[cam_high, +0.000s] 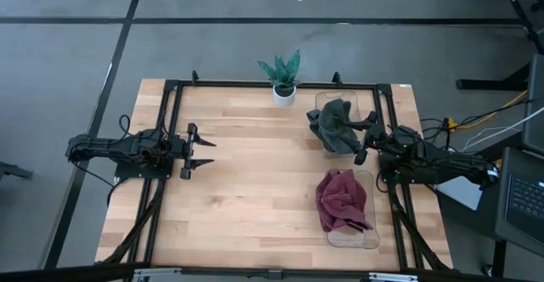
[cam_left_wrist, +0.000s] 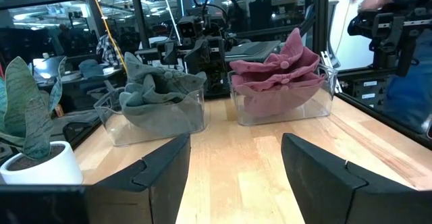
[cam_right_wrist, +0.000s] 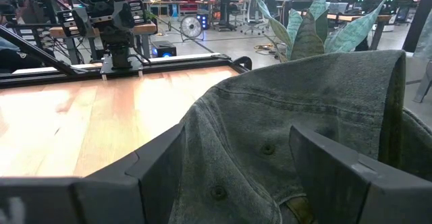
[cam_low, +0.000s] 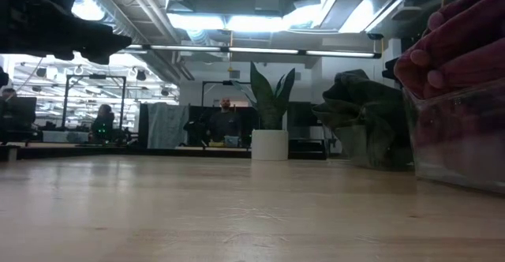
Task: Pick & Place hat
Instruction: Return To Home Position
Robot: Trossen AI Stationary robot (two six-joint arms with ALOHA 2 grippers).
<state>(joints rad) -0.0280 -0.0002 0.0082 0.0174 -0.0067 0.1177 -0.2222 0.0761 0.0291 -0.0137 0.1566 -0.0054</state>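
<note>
A grey-green denim hat (cam_high: 334, 125) sits in a clear bin (cam_high: 321, 99) at the table's far right. In the low view the same hat (cam_low: 364, 108) bulges above the bin's rim. A red hat (cam_high: 342, 200) lies in a second clear bin (cam_high: 353, 238) nearer the front, and the low view shows this red hat (cam_low: 458, 41) close up. My right gripper (cam_high: 362, 138) is open at the grey-green hat's right edge. In its wrist view the right gripper (cam_right_wrist: 236, 163) has a finger on either side above the hat (cam_right_wrist: 297, 96). My left gripper (cam_high: 211, 152) waits open at the table's left; in the left wrist view it (cam_left_wrist: 236, 163) faces both bins.
A potted plant (cam_high: 283, 80) in a white pot stands at the far edge, left of the grey-green hat's bin. Bare wooden tabletop (cam_high: 255, 180) lies between the two arms. A black frame rail (cam_high: 272, 84) runs around the table. People sit in the room beyond.
</note>
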